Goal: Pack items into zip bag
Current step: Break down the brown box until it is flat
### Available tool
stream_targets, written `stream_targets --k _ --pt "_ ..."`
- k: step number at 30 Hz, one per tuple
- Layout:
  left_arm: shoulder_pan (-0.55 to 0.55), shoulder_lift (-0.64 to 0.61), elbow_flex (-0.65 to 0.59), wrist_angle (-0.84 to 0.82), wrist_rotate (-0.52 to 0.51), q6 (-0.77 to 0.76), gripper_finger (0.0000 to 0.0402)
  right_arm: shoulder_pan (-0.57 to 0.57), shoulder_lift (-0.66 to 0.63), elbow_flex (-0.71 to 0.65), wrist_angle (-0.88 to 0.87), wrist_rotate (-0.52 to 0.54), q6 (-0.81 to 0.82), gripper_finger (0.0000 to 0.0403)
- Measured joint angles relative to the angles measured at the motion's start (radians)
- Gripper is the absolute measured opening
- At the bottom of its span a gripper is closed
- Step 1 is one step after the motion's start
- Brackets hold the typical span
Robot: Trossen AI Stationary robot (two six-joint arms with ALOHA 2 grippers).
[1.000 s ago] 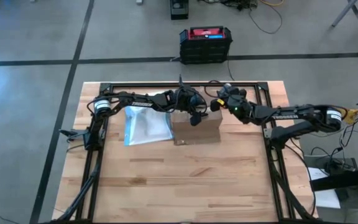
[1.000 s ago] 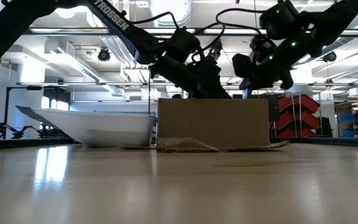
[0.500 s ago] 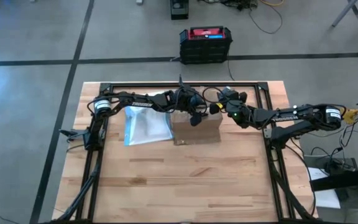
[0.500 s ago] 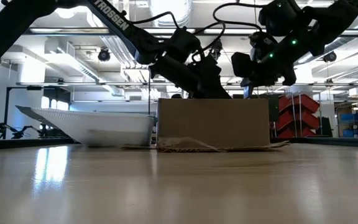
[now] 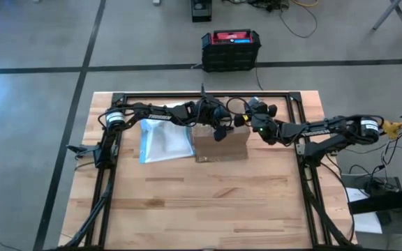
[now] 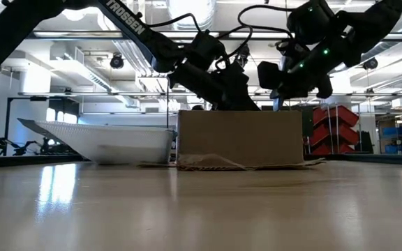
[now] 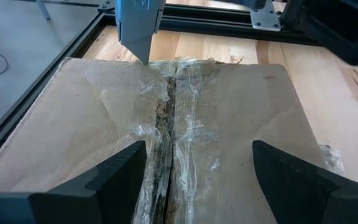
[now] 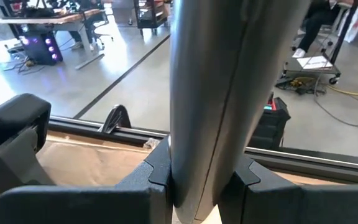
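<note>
Left gripper (image 7: 194,180): fingers spread wide and grasping nothing, poised over the top of the cardboard box (image 5: 220,143), its two dark fingers either side of the taped centre seam (image 7: 166,130).
Right gripper (image 8: 197,186): clenched on a slim grey stick-like tool (image 8: 222,81), held above the far right part of the box; in the left wrist view the tool's grey tip (image 7: 138,28) stands at the far end of the seam, though whether it touches the tape cannot be told.
Cardboard box: brown, flaps closed, seam covered in torn, crinkled clear tape, standing near the middle of the wooden table (image 5: 208,202).
Zip bag (image 5: 162,141): clear plastic, lying on the table just left of the box, close against its side.
Items: not visible in any view.
</note>
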Motion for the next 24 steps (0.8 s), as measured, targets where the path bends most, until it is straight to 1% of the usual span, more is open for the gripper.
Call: stream_targets --k 5,16,24 --pt "0.0 0.0 0.0 0.001 0.0 0.0 0.0276 0.012 -0.007 0.0 0.017 0.046 -0.024 0.0056" --pt "0.0 0.0 0.0 0.005 0.0 0.0 0.0276 0.012 0.02 0.0 0.029 0.05 -0.007 0.0056" --pt "0.0 0.0 0.0 0.009 0.0 0.003 0.0276 0.022 0.031 -0.001 0.055 0.078 -0.011 0.0056"
